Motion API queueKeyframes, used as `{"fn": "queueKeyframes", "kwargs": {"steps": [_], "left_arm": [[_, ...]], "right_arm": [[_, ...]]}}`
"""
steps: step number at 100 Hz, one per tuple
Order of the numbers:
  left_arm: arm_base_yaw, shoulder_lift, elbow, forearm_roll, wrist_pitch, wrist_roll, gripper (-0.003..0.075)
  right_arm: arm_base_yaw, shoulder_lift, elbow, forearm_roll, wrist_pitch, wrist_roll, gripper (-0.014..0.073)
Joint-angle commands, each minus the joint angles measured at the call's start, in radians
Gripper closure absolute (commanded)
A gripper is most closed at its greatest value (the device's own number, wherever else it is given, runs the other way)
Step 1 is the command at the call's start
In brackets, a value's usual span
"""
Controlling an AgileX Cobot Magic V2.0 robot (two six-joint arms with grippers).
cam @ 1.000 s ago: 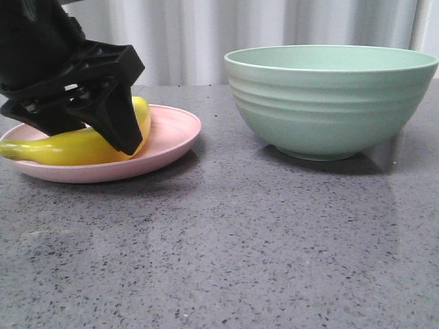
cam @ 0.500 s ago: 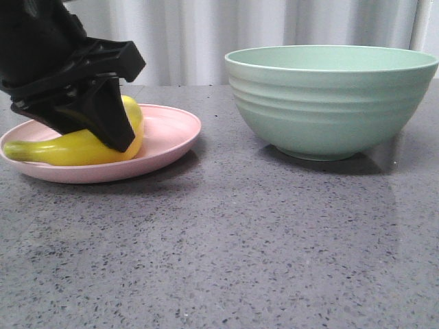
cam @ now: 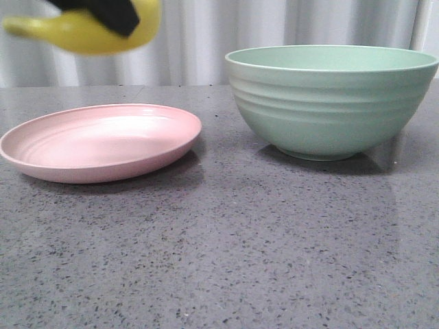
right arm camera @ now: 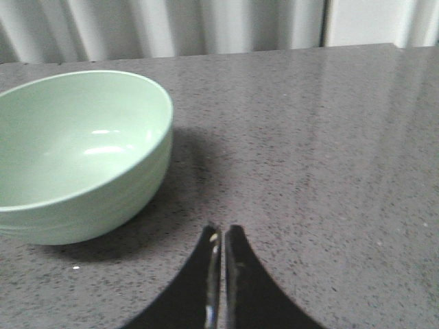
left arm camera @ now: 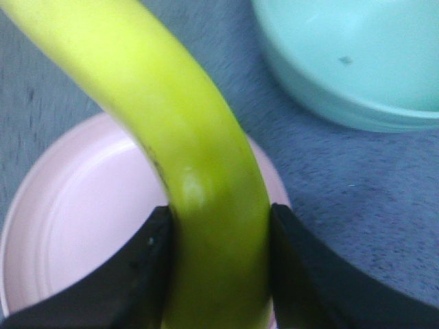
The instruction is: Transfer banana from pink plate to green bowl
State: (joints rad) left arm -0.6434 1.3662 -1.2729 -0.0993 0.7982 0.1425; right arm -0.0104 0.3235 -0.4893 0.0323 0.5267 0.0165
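My left gripper (cam: 113,12) is shut on the yellow banana (cam: 82,31) and holds it high above the pink plate (cam: 103,140), at the top left of the front view. In the left wrist view the banana (left arm camera: 185,144) sits between the two black fingers (left arm camera: 140,267), with the bare pink plate (left arm camera: 75,212) below it and the green bowl (left arm camera: 357,62) off to one side. The green bowl (cam: 329,96) stands on the right of the table and holds nothing. My right gripper (right arm camera: 221,236) is shut and empty, low over the table beside the bowl (right arm camera: 75,151).
The grey speckled table (cam: 260,233) carries the plate and the bowl. A pale curtain (cam: 206,34) hangs behind the table's far edge.
My left gripper has lifted the banana off the pink plate and straight up to the top of the front view. The plate now lies bare.
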Motion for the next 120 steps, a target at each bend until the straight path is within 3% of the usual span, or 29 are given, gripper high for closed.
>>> {"fn": "queueKeyframes", "kwargs": {"steps": [1,14,31,40,72,101,120], "left_arm": [[-0.043,-0.060,-0.046,-0.028,-0.043,0.107,0.0739],[-0.123,-0.076,-0.049,-0.027,-0.039,0.195,0.0739],[-0.212,-0.074,-0.049,-0.027,-0.076,0.206,0.0738],[-0.262,-0.074,-0.049,-0.027,-0.099,0.207,0.0738],[-0.405,-0.074,-0.049,-0.037,-0.177,0.207,0.0739],[-0.410,-0.074,-0.049,-0.048,-0.197,0.207,0.0738],[-0.410,-0.074,-0.049,-0.048,-0.200,0.205,0.0738]], "right_arm": [[0.031,0.061,-0.097,-0.003,-0.010,-0.017,0.0664],[0.086,0.166,-0.217,-0.001,0.091,-0.017,0.0603],[0.184,0.286,-0.361,0.082,0.123,-0.011,0.0282],[0.226,0.349,-0.429,0.164,0.121,-0.011,0.0179],[0.268,0.560,-0.564,0.415,0.069,-0.011,0.0176],[0.268,0.656,-0.590,0.537,0.036,-0.047,0.0181],[0.270,0.702,-0.590,0.597,0.026,-0.081,0.0272]]}}
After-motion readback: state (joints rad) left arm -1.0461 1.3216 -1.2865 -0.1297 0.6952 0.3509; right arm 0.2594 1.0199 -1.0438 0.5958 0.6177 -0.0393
